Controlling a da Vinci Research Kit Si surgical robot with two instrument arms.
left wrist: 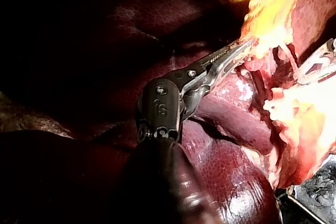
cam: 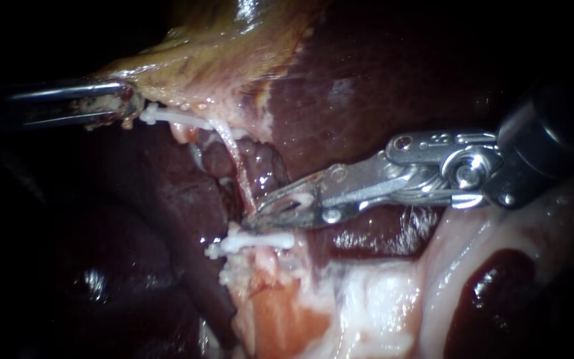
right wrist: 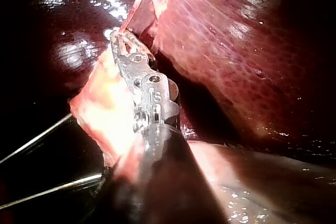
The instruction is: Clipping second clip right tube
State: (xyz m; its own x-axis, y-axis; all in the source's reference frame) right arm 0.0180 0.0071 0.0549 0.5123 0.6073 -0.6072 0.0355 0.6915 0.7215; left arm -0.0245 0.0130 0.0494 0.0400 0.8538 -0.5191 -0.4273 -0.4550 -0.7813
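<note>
Right instrument (cam: 255,216) comes in from the right side, and its tip lies at the tube (cam: 234,156), just above the lower clip (cam: 254,240). Whether this tip is closed on the tube or only rests against it, I cannot tell. Left instrument (cam: 124,105) has its jaws pressed together on the edge of the gallbladder (cam: 220,46) and holds it to the left side, so the tube looks taut.

Behind everything lies the dark liver (cam: 380,80). The tube runs thin and pale from the gallbladder down to the right instrument's tip. The lower clip sits white across it, touching the pale tissue below. The upper clip (cam: 174,118) lies near the left instrument's jaws.

I judge that the new clip is not yet seated. Closing it and releasing are still left.
</note>
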